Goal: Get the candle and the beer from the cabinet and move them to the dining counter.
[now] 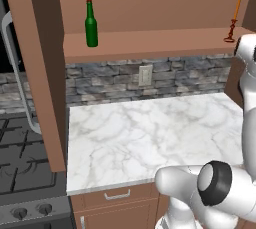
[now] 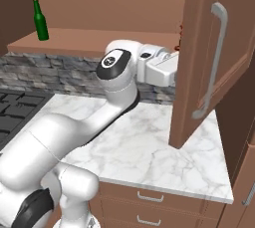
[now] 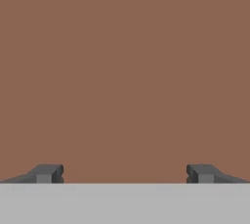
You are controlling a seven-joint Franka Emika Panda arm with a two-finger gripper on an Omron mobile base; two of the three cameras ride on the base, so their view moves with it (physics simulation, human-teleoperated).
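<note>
Nearest the base, two low brown drawers [image 1: 117, 195] with small silver handles sit under a white marble worktop [image 1: 150, 133], smooth and grey-veined. To its left is a black gas stove [image 1: 22, 173] with grates and two round knobs on its front. Behind the worktop runs a backsplash [image 1: 115, 78] of rough grey stacked stone, with one pale wall socket [image 1: 145, 75] set into it.

Above that hangs the cabinet [image 1: 150, 43], brown wood, both panelled doors swung open, each with one long silver bar handle. On its shelf stand two things, well apart. One beer [image 1: 90, 24], a slim dark green glass bottle with a long neck and a red cap, stands upright towards the left end. One candle [image 1: 233, 20], a thin orange taper on a small dark red holder, stands upright at the right end, close to the white arm.

From the hand camera, the gripper [image 3: 124, 174] has its two dark finger tips spread wide with nothing between them, pointing at a flat, featureless brown wooden surface.
</note>
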